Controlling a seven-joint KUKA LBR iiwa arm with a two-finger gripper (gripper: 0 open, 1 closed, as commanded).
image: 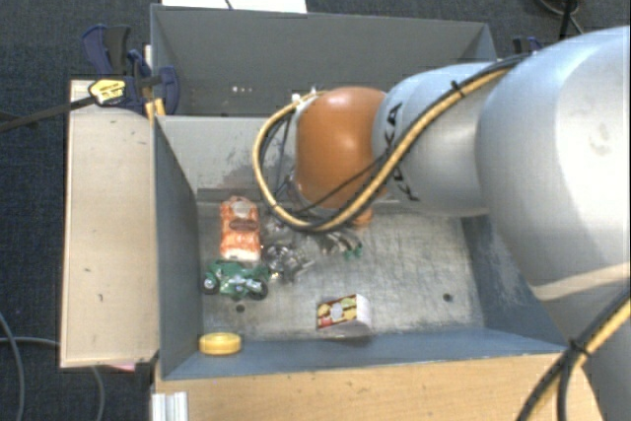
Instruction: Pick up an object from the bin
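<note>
My gripper [287,249] pokes out from under the orange wrist cover, low over the left middle of the bin floor. Just to its left lies an orange and white packet-like toy [239,230], close to it or touching it; I cannot tell which. A green toy car [237,281] sits a little below and left of the gripper. A small green piece [352,250] lies just right of it, partly under the wrist cover.
A small red, yellow and white box [342,313] rests near the front wall. A yellow round cap [220,342] lies in the front left corner. The arm and its cables hide the back right of the bin.
</note>
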